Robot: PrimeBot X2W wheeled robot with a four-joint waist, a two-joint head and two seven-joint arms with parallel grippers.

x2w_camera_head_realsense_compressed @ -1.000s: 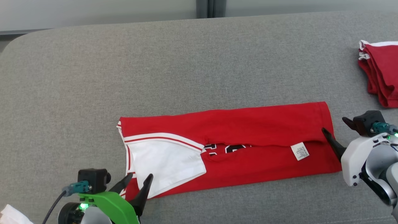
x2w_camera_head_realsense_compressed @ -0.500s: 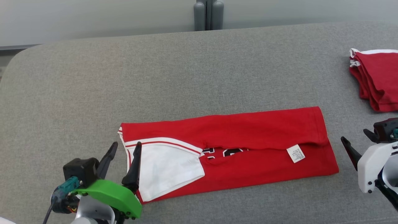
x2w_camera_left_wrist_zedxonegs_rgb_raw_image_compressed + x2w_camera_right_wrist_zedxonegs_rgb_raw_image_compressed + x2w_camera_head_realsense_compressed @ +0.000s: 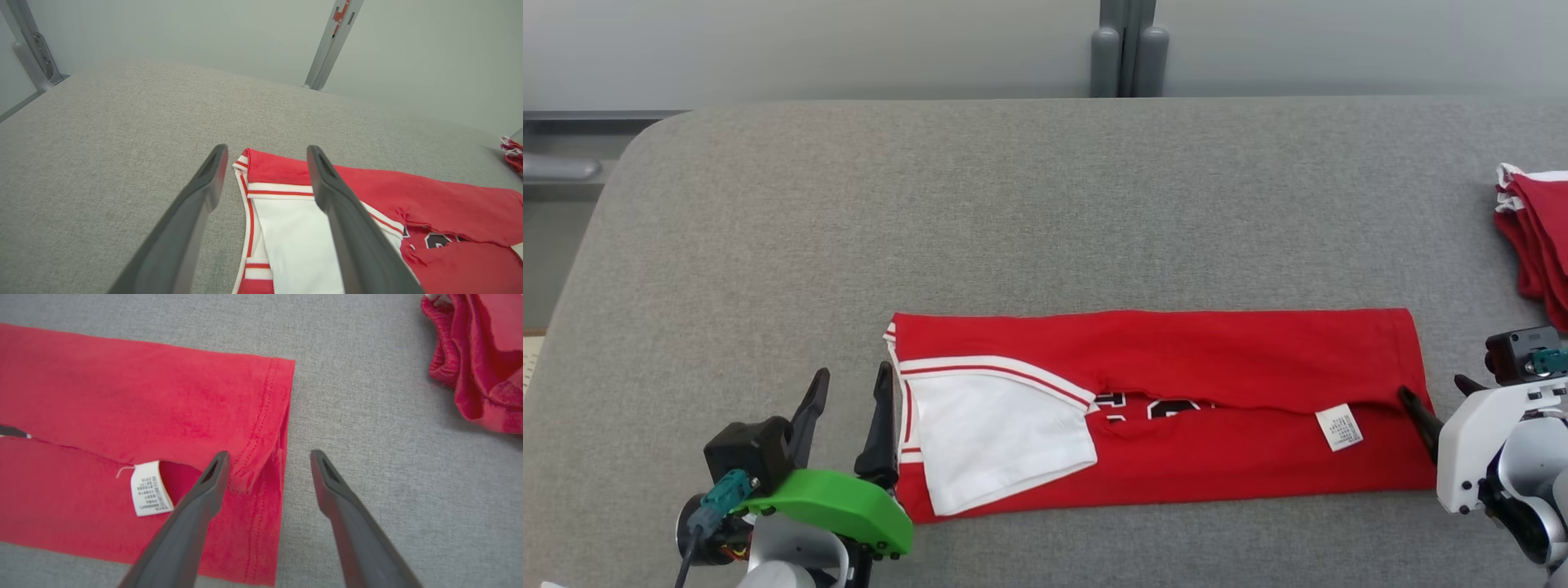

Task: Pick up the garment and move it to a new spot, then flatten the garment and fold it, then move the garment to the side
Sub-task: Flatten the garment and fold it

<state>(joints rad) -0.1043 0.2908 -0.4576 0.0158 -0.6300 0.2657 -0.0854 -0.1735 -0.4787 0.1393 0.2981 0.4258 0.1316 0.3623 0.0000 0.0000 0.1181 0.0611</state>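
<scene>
The garment [image 3: 1217, 359] is a red jersey with white trim, folded into a long strip across the grey padded table [image 3: 1013, 204]. A white panel [image 3: 996, 441] shows at its left end and a white label [image 3: 1339, 427] near its right end. My left gripper [image 3: 853, 374] is open just off the strip's left edge; in the left wrist view the left gripper [image 3: 266, 150] straddles the garment's [image 3: 449, 204] trimmed corner. My right gripper [image 3: 1433, 388] is open at the right hem. Seen from the right wrist, the right gripper [image 3: 269, 454] straddles the garment's [image 3: 143, 396] hem, holding nothing.
A pile of folded red clothes [image 3: 1535, 237] lies at the table's right edge, also in the right wrist view as red clothes [image 3: 478, 355]. Grey posts [image 3: 1127, 49] stand behind the table. The table's rounded left corner [image 3: 629, 163] drops off to the floor.
The head camera has shifted. My left gripper opened wider and went from the garment's front left corner to beside its left edge. My right gripper drew off the hem, then returned.
</scene>
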